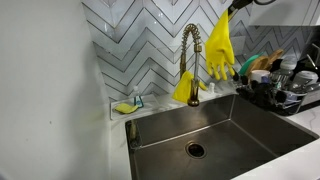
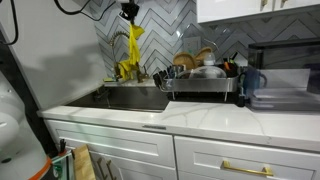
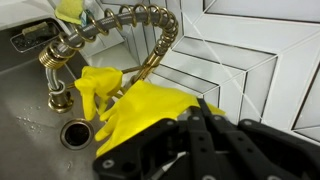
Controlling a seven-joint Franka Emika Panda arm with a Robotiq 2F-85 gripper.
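the gripper [image 1: 231, 10] is closed tight on the top edge of the yellow glove [image 1: 220, 48]. the glove hangs straight below it, over the sink [image 1: 245, 128], just beside the curved faucet [image 1: 189, 40].

Home kitchen. Stainless sink [image 1: 170, 125] set in pale worktop [image 2: 230, 118]; brass spring-neck faucet [image 1: 190, 50]; herringbone tile backsplash [image 1: 140, 40]. Loaded dish rack [image 2: 200, 85] beside sink. White cabinets [image 2: 120, 145], brass handles, below. Yellow rubber glove [image 1: 220, 48] near faucet.
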